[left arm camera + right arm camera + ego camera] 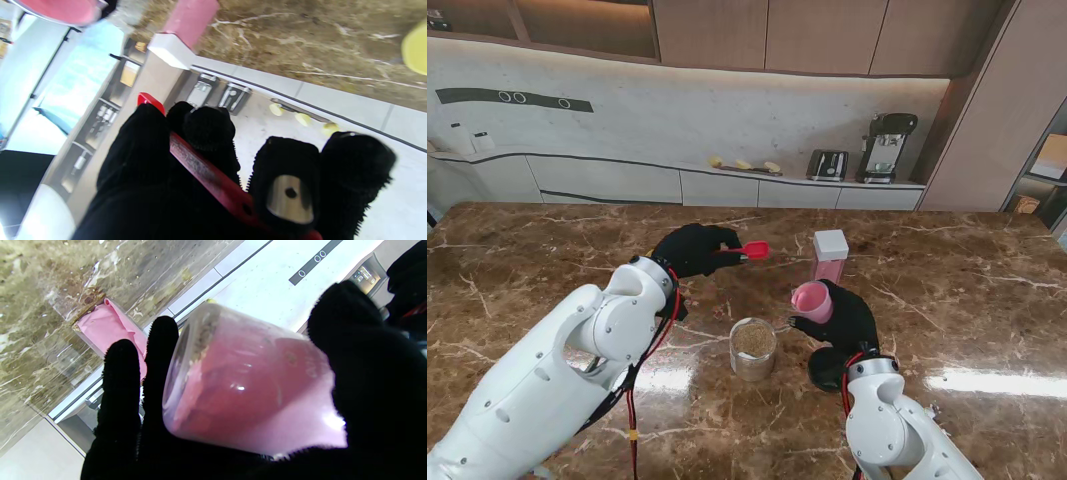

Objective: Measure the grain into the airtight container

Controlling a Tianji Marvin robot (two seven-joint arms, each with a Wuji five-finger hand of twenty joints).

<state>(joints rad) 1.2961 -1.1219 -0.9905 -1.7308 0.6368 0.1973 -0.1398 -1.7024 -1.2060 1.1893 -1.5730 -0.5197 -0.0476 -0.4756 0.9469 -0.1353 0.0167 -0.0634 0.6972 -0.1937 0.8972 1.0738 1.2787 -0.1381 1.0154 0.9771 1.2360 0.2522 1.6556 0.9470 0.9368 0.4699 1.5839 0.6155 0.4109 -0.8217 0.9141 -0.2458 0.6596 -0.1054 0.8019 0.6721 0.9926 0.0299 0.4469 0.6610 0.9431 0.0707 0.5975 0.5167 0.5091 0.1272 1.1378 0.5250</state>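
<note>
Pink plastic fills my right hand: I hold a pink cup, fingers wrapped round its wall, roughly upright with its mouth facing up and leaning a little toward my left, and the right wrist view shows only a few specks clinging inside it, so I judge that its load has been poured out. Just to the left of that hand and slightly nearer to me stands the clear round container on the marble table, upright, lidless, with tan grain showing in it; the cup's mouth hangs close beside its rim and a little higher, not touching it. A few loose grains seem to lie on the table just beyond the container, though they are too small to be sure. My left hand is farther out and higher, closed on the handle of a red measuring scoop whose bowl points toward my right; I cannot tell whether the bowl holds anything. Beyond my right hand, well apart from it, stands a pink box with a white lid. So grain is already in the container; what seems left is any further scoop, setting the tools down, and sealing it, and what looks like its black lid lies on the table just below my right hand.
</note>
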